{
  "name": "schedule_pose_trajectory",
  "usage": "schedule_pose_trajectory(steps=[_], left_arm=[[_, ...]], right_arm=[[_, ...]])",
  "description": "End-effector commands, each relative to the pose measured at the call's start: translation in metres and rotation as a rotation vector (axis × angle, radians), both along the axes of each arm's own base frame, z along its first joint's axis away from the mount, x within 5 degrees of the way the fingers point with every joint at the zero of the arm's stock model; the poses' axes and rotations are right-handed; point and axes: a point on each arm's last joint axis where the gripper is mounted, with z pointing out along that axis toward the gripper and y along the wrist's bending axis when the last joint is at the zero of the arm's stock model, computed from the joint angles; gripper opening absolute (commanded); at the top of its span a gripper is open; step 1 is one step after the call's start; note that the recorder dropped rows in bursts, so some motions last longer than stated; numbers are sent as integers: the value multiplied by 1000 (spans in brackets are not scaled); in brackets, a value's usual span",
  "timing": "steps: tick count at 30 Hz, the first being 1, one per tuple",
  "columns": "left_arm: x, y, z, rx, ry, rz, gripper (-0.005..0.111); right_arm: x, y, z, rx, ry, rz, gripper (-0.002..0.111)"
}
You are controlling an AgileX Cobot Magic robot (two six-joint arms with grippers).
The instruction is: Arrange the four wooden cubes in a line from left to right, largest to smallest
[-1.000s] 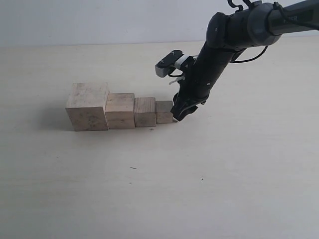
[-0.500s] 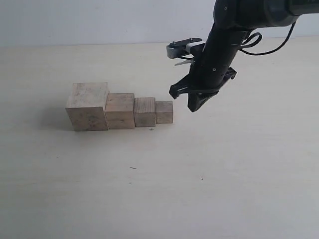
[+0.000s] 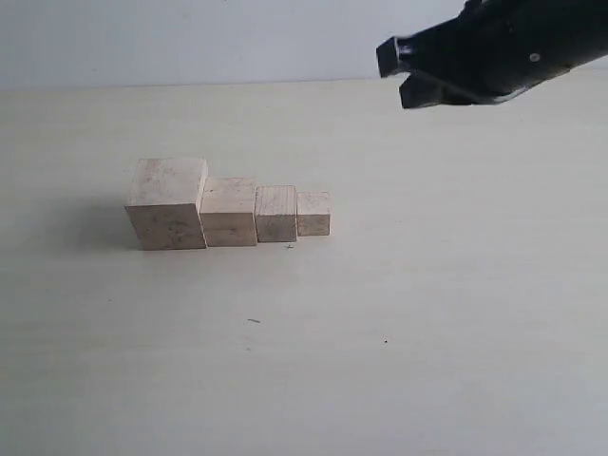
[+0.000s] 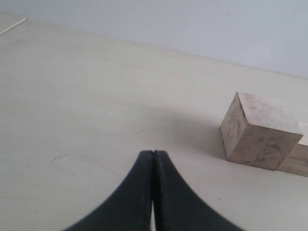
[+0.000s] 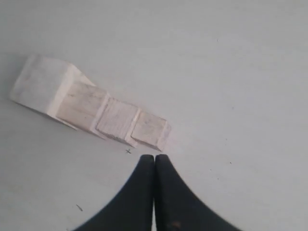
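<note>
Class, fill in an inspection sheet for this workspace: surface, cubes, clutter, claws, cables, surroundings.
Surface: pale table, a few dark specks.
Job's things: four cubes in one row, no gaps seen; largest on the left, then second, third, smallest.
Clutter: thin pale stick, far from the row.
Claws: left claw shut, empty; right claw shut, empty, clear of the row.
Cables: nothing seen.
Surroundings: plain pale wall.
</note>
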Motion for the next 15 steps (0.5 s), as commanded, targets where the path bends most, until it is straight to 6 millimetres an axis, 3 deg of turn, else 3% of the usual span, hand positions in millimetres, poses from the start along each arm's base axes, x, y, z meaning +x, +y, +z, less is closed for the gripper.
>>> schedule_pose_trajectory(steps=[1,6,15], left_arm=[[0,0,0,0,-5,-5,0],[0,0,0,0,-5,-5,0],[0,0,0,0,-5,-5,0]], right_arm=[[-16,-9,28,60,-77,-7,0],[-21,-13,41,84,-146,-11,0],[-18,-17,41,8,-210,7,0]])
